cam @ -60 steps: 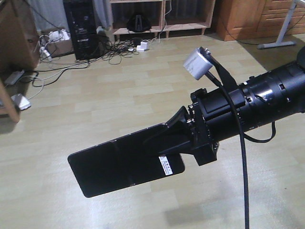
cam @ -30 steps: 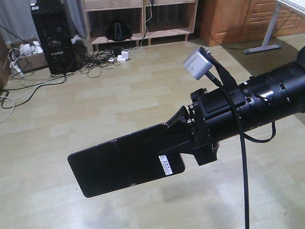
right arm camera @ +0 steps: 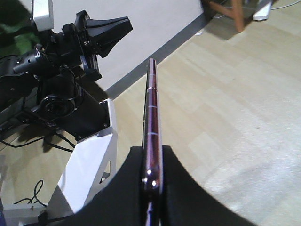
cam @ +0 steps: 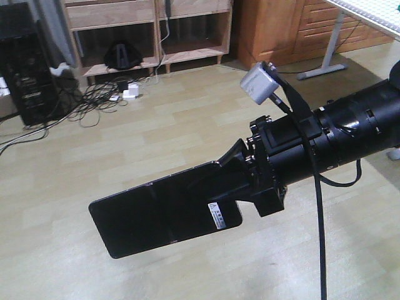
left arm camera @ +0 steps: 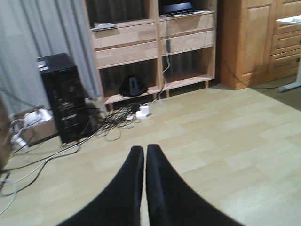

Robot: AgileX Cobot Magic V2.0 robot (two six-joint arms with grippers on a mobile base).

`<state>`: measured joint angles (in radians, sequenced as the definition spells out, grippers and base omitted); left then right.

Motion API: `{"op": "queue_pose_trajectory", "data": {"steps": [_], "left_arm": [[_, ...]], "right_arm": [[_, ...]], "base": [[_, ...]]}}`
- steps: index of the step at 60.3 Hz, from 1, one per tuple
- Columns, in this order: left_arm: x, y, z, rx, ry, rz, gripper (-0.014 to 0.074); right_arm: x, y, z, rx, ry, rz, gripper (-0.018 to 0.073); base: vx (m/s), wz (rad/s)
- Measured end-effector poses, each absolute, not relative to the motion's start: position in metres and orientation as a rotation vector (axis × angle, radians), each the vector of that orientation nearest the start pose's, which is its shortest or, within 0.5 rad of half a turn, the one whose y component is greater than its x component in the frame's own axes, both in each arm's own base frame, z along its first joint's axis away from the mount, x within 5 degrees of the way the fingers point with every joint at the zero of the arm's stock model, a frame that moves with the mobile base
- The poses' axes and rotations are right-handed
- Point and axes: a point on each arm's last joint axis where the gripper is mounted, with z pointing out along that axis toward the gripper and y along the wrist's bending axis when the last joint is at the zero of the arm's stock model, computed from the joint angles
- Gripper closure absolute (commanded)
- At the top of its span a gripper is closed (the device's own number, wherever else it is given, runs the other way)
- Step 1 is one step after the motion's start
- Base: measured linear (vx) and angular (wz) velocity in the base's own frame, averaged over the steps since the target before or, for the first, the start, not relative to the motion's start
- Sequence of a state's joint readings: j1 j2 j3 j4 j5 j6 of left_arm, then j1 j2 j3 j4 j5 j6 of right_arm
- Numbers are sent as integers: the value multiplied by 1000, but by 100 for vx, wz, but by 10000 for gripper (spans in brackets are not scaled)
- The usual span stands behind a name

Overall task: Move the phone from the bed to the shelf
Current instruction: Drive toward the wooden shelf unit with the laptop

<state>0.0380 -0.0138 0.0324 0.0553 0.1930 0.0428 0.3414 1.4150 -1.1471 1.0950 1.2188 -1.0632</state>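
The phone (cam: 156, 212), a glossy black slab with a white sticker, is held out flat above the floor, my right gripper (cam: 224, 172) shut on its sticker end. The right wrist view shows its pinkish edge (right arm camera: 151, 113) clamped between the black fingers (right arm camera: 188, 193). My left gripper (left arm camera: 144, 149) is shut with nothing in it and points at the floor in front of the shelf (left arm camera: 124, 44). This pale wooden shelf (cam: 112, 15) stands at the far wall. The left gripper (right arm camera: 113, 28) also shows at the upper left of the right wrist view. The bed is out of view.
A black computer tower (left arm camera: 63, 96) stands left of the shelf, with tangled cables (left arm camera: 113, 122) on the floor before it. An orange-brown wooden cabinet (left arm camera: 244, 42) stands to the right. A white table leg (cam: 325, 56) is at the far right. The robot's white base (right arm camera: 89, 160) is at the left.
The background has slid left in the front view: shelf, tower and cabinet sit further left. The phone stays the same in the right gripper.
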Motion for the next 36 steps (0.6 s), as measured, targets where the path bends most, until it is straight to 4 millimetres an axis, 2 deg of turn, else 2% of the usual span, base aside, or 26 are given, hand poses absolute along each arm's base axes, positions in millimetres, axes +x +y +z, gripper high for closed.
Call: {"op": "queue_pose_trajectory", "data": {"steps": [36], "left_arm": [[56, 3, 185, 42, 1696, 110, 596]], "right_arm": [[228, 161, 341, -1215, 2013, 1210, 561]], "base": [[48, -27]]}}
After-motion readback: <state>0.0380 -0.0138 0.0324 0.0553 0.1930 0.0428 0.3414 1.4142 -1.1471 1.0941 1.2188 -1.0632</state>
